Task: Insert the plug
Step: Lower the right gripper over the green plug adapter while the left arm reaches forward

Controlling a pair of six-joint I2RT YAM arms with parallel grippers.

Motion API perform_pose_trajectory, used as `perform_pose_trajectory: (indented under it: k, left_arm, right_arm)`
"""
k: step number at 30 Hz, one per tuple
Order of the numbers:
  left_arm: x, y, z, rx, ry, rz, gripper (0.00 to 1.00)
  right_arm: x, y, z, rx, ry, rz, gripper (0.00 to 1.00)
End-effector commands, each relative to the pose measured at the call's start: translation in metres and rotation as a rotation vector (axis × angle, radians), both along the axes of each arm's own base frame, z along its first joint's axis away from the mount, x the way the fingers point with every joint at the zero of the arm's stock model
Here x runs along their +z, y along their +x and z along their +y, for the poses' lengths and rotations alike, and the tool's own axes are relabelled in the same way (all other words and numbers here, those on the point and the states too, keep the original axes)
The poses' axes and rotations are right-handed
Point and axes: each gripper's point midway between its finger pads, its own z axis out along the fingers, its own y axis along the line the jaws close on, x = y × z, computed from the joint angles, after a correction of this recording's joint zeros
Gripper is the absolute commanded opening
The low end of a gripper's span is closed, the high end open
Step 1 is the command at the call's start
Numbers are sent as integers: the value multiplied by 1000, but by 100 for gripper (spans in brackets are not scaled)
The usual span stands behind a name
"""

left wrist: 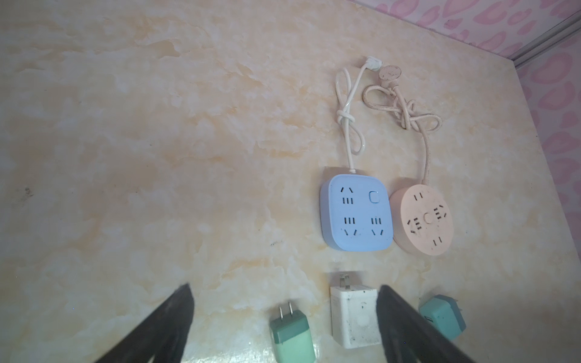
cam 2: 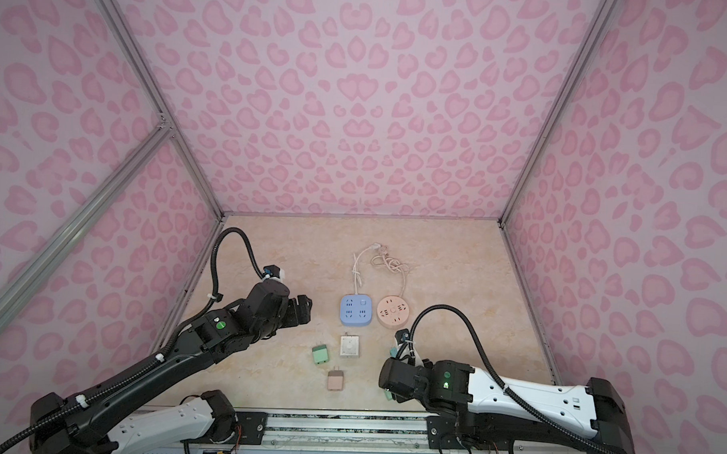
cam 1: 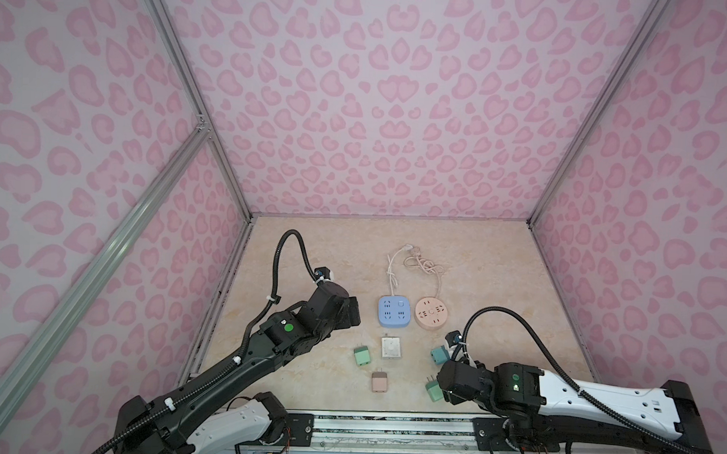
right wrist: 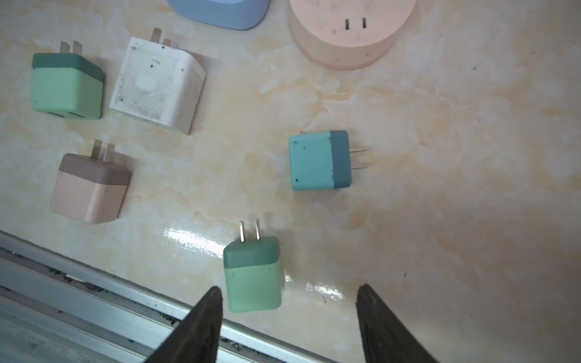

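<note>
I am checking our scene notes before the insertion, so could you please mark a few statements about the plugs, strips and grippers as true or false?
1. The blue strip has no plug in it. True.
2. The right gripper holds the teal plug. False: its fingers are apart and empty, and the teal plug lies on the table.
3. The pink strip is round. True.
4. The white plug sits in the pink strip. False: it lies on the table.
5. The left gripper is shut. False: it is open.
</note>
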Motion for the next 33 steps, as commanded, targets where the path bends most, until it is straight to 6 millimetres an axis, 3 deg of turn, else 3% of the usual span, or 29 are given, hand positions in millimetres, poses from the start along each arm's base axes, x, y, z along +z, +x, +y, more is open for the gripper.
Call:
perform_pose_trajectory:
  k: [1,16,26,33]
  left_arm:
    - [9,3,-15,-40,-48,-11,93]
    - [-6,-4,-35,-76,-136,50,92]
    - [-10,-7,-35,-82,-139,58,91]
    - [-18,-8,-33,-70,-132,71,91]
  right_arm:
    - [-4,-4,8,47,19,18,66]
    - [-31,-24,28,194,-65,138,62]
    - [-60,-35,24,225,-136,214,59]
    - [-66,-32,17,209,-170,203,56]
